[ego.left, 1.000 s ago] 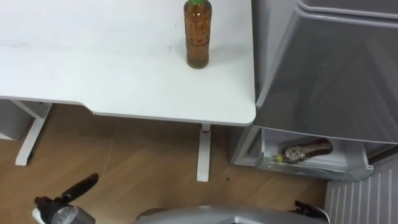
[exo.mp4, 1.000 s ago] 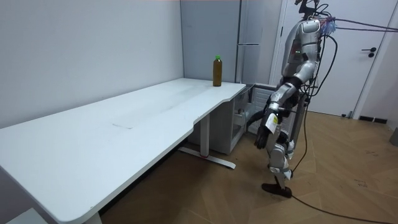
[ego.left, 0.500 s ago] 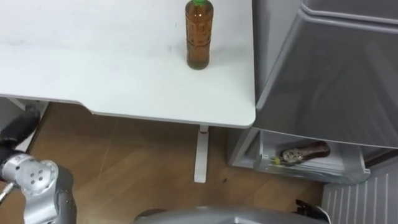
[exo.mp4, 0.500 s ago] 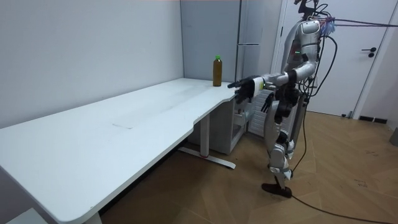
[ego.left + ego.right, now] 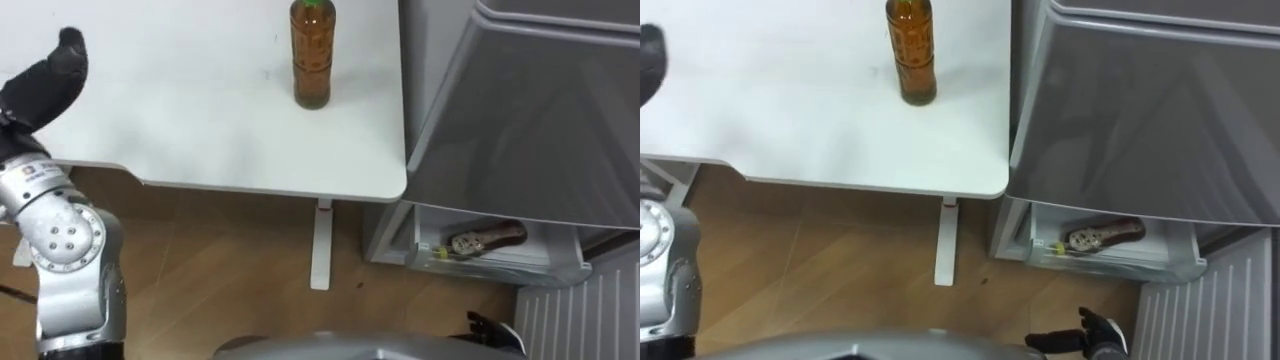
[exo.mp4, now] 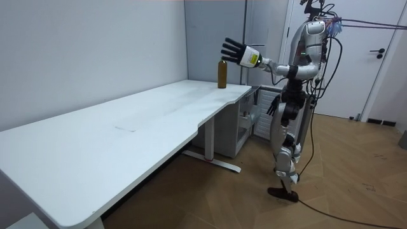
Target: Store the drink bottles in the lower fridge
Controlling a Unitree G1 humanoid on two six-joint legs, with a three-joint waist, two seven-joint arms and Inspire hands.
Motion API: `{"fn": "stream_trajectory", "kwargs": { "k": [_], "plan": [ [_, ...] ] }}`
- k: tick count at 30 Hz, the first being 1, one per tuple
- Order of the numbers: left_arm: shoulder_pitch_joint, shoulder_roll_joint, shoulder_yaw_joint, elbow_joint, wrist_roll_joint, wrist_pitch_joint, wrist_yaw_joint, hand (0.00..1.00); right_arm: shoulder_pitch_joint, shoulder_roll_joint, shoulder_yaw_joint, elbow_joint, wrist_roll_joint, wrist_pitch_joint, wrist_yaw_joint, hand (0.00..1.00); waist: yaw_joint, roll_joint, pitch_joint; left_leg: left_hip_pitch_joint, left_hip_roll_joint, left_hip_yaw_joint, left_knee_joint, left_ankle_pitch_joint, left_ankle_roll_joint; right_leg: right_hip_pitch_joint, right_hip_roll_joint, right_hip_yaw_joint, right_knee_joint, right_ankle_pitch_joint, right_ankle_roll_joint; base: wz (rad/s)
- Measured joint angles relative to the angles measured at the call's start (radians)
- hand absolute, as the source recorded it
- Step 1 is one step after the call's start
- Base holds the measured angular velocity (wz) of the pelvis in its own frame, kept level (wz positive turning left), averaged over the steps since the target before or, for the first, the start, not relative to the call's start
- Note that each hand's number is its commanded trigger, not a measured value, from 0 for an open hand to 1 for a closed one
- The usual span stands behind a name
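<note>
White table [image 5: 170, 120]: left hand [image 5: 45, 80], fingers spread, has risen from under the front edge to above it, with bare top between it and 1 upright amber bottle [image 5: 311, 55] near the right edge. Right hand [image 5: 1102, 333] hangs loose-fingered beside the open lower fridge [image 5: 520, 265].

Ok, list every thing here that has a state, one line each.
Bottle on the table: upright, capped, nothing touching it.
Table: bears that one bottle near its corner by the fridge.
Lower fridge: open.
Bottle in the fridge: lying on its side in the open lower part.
Left hand: open, fingers spread, up in the air near the table bottle, apart from it.
Right hand: low, by the fridge.
</note>
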Motion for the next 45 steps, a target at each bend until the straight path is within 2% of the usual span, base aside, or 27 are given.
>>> {"fn": "stream_trajectory", "kwargs": {
  "k": [3,6,11,15,18,23,27,31,35,39,45],
  "plan": [
    [-0.003,0.000,-0.038,-0.005,0.001,0.000,-0.052,0.00,-0.007,0.001,0.000,0.007,0.002,-0.001,0.007,0.00,-0.007,-0.002,-0.0002,-0.002,0.000,-0.001,-0.003,0.000,0.000,-0.002,0.000,0.000,-0.001,0.000,0.000,0.01],
    [-0.004,0.000,-0.107,-0.005,0.000,0.001,-0.121,0.00,-0.028,0.008,0.002,0.018,0.009,-0.003,0.007,0.00,-0.029,-0.003,-0.0007,-0.002,-0.002,-0.008,-0.005,0.000,0.000,-0.002,0.000,0.003,-0.001,0.000,0.000,0.04],
    [-0.011,-0.003,-0.141,0.018,-0.034,0.005,-0.223,0.00,-0.045,0.010,0.004,0.046,0.004,-0.008,0.006,0.00,-0.049,-0.002,0.0000,0.020,0.002,0.006,-0.020,0.001,0.001,0.001,0.002,0.026,-0.002,0.000,0.000,-0.09],
    [-0.021,-0.004,-0.147,0.064,-0.052,0.050,-0.275,0.00,-0.043,0.013,0.003,0.045,0.003,-0.005,0.004,0.00,-0.056,-0.004,0.0005,0.023,0.006,0.016,-0.026,0.001,0.001,-0.005,0.006,0.035,-0.001,0.000,0.000,-0.09],
    [-0.022,-0.005,-0.146,0.101,-0.076,0.069,-0.308,0.00,-0.048,0.014,0.003,0.046,0.005,0.002,0.004,0.00,-0.054,-0.003,0.0001,0.026,0.012,0.034,-0.033,0.001,0.001,-0.014,0.010,0.055,-0.001,0.001,-0.002,-0.18],
    [-0.026,-0.005,-0.148,0.164,-0.110,0.105,-0.323,0.00,-0.048,0.020,-0.002,0.041,-0.003,0.003,-0.004,0.00,-0.083,-0.003,0.0008,0.035,0.012,0.036,-0.039,0.001,0.001,-0.015,0.012,0.082,-0.002,0.001,-0.002,-0.08],
    [-0.038,-0.002,-0.144,0.165,-0.143,0.111,-0.340,0.00,-0.045,0.027,-0.040,0.037,-0.003,0.003,0.006,0.00,-0.107,-0.002,0.0006,0.038,0.012,0.046,-0.044,0.001,0.001,-0.017,0.012,0.098,-0.002,0.002,-0.003,-0.08],
    [-0.087,-0.002,-0.133,0.178,-0.199,0.117,-0.358,0.00,-0.036,0.028,-0.060,0.029,-0.002,0.004,0.009,0.00,-0.107,0.001,0.0002,0.051,0.015,0.065,-0.052,0.001,0.001,-0.015,0.013,0.114,-0.002,0.002,-0.003,-0.14],
    [-0.122,-0.002,-0.128,0.226,-0.208,0.129,-0.360,0.00,-0.011,0.027,-0.079,0.007,0.010,0.005,0.005,0.00,-0.115,0.009,-0.0049,0.064,0.015,0.082,-0.058,0.001,0.001,-0.012,0.014,0.131,-0.001,0.001,-0.003,-0.12],
    [-0.124,-0.002,-0.127,0.271,-0.208,0.151,-0.357,0.00,0.000,0.027,-0.080,0.003,0.040,0.006,0.003,0.00,-0.126,0.010,-0.0068,0.077,0.018,0.092,-0.072,0.001,0.001,-0.010,0.017,0.141,0.000,0.001,-0.003,-0.07],
    [-0.124,-0.002,-0.127,0.276,-0.208,0.157,-0.353,0.00,0.000,0.027,-0.081,-0.001,0.039,0.022,-0.007,0.00,-0.133,0.008,-0.0050,0.085,0.020,0.112,-0.074,0.001,0.001,-0.013,0.019,0.164,0.000,0.002,-0.003,-0.09]
  ]
}}
